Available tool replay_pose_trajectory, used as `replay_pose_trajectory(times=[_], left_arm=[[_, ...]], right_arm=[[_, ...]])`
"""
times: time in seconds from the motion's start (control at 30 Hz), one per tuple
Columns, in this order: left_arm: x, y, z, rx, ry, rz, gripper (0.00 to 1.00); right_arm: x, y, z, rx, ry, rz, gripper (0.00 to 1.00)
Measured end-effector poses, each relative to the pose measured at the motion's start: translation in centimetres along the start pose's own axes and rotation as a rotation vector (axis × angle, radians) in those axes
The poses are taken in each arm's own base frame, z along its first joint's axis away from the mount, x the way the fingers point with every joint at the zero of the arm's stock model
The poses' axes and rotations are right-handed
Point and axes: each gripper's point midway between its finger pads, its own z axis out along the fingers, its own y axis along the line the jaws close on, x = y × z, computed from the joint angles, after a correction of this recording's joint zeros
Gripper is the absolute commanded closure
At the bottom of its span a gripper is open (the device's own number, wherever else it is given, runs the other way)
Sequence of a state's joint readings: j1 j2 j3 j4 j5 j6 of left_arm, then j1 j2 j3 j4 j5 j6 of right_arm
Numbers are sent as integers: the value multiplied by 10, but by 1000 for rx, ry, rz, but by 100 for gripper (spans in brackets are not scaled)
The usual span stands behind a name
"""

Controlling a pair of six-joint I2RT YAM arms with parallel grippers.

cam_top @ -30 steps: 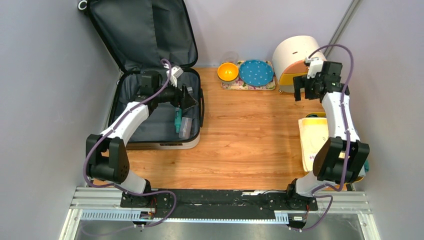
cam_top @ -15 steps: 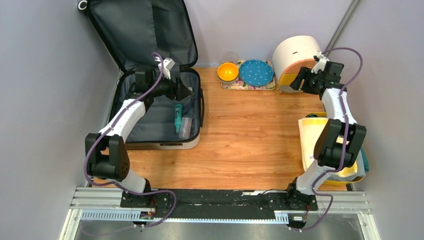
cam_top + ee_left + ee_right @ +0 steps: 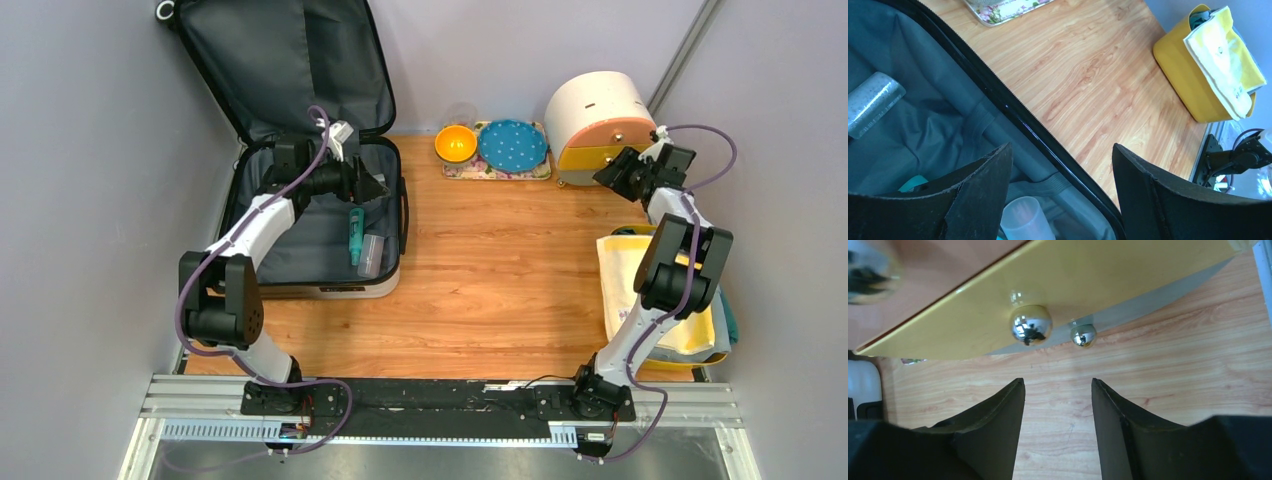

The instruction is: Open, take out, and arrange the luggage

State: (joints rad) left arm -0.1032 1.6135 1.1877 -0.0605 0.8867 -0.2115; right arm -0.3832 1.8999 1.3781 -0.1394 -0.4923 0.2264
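Observation:
The luggage (image 3: pixel 300 245) lies open at the back left, its lid (image 3: pixel 280 60) leaning on the wall and its dark grey lining showing. A teal item (image 3: pixel 355 232) and a clear cup (image 3: pixel 371 255) lie in the base. My left gripper (image 3: pixel 375 185) hovers open over the base's right rim. In the left wrist view the left gripper (image 3: pixel 1062 146) frames the black zip rim (image 3: pixel 1048 135) and the cup (image 3: pixel 1023 217); a silvery roll (image 3: pixel 873 102) lies further in. My right gripper (image 3: pixel 612 172) is open and holds nothing, low in front of the drawer box's yellow drawer, just short of its chrome knob (image 3: pixel 1031 324).
The round cream-and-orange drawer box (image 3: pixel 592 115) stands at the back right. An orange bowl (image 3: pixel 455 143) and a blue plate (image 3: pixel 512 145) sit on a floral tray (image 3: pixel 497 174). A yellow bin (image 3: pixel 665 290) with a yellow cloth stands by the right arm.
My right gripper has turned and dropped lower in front of the drawer box and its jaws have narrowed. My left gripper has shifted slightly over the luggage's right rim.

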Motion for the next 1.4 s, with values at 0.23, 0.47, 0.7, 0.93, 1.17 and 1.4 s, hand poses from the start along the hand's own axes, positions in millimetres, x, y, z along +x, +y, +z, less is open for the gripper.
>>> replay_pose_trajectory(times=[0.23,0.47,0.7,0.93,1.17,1.4], left_arm=[[3,6,3,1,17,-10,21],[2,10,7,-1,30,-18,21],[-2,17,12,-3,38,-21,21],[-1,19,14,-3,43,-20,21],[0,20,14,-4,48,-23,22],[-1,20,14,-4,48,-22,22]], right_arm=[[9,-12,21,-10,-33,38,51],[17,-22,39,-11,-36,83,55],[15,-26,47,-1,-37,130,58],[10,-27,53,-9,-55,156,59],[14,-27,60,-27,-41,180,73],[15,-25,59,-41,-37,176,94]])
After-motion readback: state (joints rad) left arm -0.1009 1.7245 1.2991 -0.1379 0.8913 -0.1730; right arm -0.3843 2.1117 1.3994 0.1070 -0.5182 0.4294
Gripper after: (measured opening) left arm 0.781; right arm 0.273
